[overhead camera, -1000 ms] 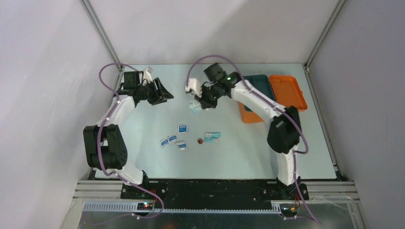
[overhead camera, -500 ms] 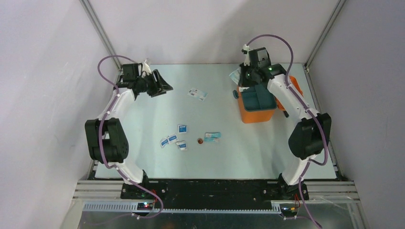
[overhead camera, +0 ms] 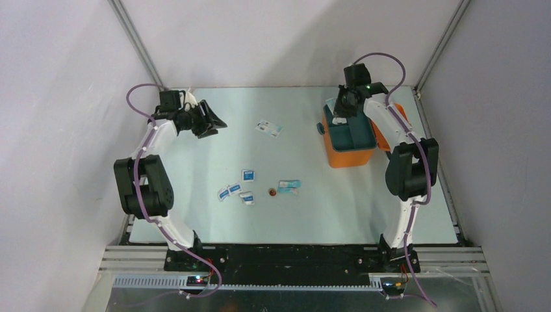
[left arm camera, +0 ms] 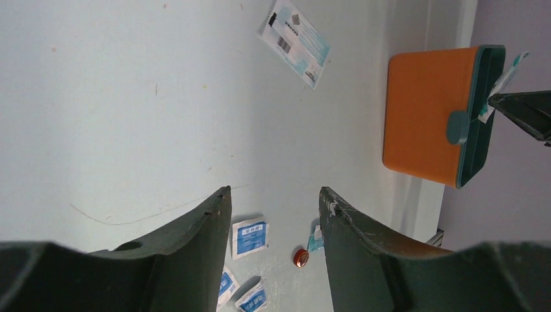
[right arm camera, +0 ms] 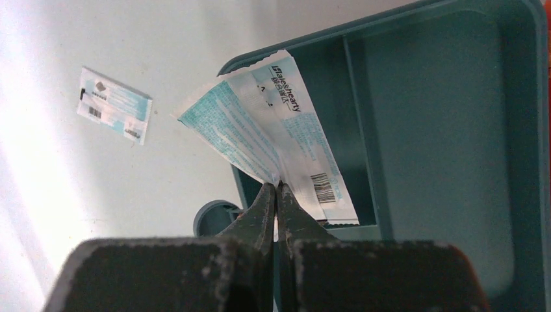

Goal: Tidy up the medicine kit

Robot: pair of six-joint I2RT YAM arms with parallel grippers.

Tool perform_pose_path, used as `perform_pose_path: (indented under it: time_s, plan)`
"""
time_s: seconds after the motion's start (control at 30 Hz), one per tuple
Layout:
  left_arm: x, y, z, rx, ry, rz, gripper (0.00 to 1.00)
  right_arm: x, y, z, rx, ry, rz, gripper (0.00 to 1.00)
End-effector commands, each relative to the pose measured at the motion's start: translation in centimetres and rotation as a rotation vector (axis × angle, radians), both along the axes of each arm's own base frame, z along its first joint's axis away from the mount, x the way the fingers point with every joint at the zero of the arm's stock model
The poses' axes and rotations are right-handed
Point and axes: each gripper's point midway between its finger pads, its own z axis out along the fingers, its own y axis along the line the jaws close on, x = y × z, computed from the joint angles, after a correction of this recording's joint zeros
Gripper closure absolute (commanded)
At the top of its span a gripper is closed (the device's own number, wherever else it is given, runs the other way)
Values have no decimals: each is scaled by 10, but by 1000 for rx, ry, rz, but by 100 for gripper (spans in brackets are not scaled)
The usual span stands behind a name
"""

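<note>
Several small blue sachets [overhead camera: 247, 174] lie loose on the table [overhead camera: 195, 214] nearest the arm bases. Just beside them to the right are a tiny red cap [overhead camera: 272, 192] and a teal wrapper [overhead camera: 289, 185]. Farther out, a flat white-and-teal pouch [overhead camera: 268, 128] lies by itself, well apart from that cluster.

The medicine kit [overhead camera: 347, 158] sits at the far right of the table. Its lid is off to the right, mostly behind the right arm, and the teal tray [right arm camera: 455, 117] inside is exposed.

The left gripper [left arm camera: 274, 192] hovers over bare table at the far left, its fingers spread apart with nothing between them.

The right gripper [right arm camera: 276, 188] is above the kit's far-left corner, pinched tight on the bottom edge of a printed packet [right arm camera: 273, 123]. The packet fans out into what look like two layers. Whether that is one folded piece or two cannot be told. It hangs across the tray's narrow compartment, with one corner past the rim and over the table.

The step in hand looks like stowing this packet in the tray. The next move would call for shifting the packet fully inside the rim, lowering it toward the compartment, and then parting the fingers. As it hangs now, a release could leave it draped on the rim or let it slide outside. The loose items on the table remain to be collected.
</note>
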Motion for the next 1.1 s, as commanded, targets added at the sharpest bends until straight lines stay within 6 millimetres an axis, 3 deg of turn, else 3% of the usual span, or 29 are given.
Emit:
perform_pose_path:
  time_s: [0.0, 0.17, 0.3, 0.43, 0.73, 0.9, 0.97, 1.07]
  plan:
    - [-2, 4, 9, 14, -30, -15, 43, 11, -1, 7, 22, -17, -59, 100]
    - [-1, 5, 9, 25, -38, -17, 43, 14, 8, -5, 51, 14, -35, 100]
    - [0, 5, 8, 28, -36, -16, 43, 15, 1, -13, 48, 35, -77, 100]
    - [0, 1, 9, 28, -42, -29, 42, 12, -2, -18, 63, 61, -90, 89]
    - [-1, -3, 10, 34, -48, -43, 42, 6, 6, 24, 105, -18, -28, 74]
    - [1, -8, 9, 37, -49, -59, 42, 13, 14, 41, 131, -77, 24, 68]
    - [2, -11, 7, 44, -48, -69, 41, 16, 28, 49, 169, -113, 119, 63]
    - [6, -14, 8, 68, -60, -75, 39, 10, 68, 68, 233, -189, 385, 57]
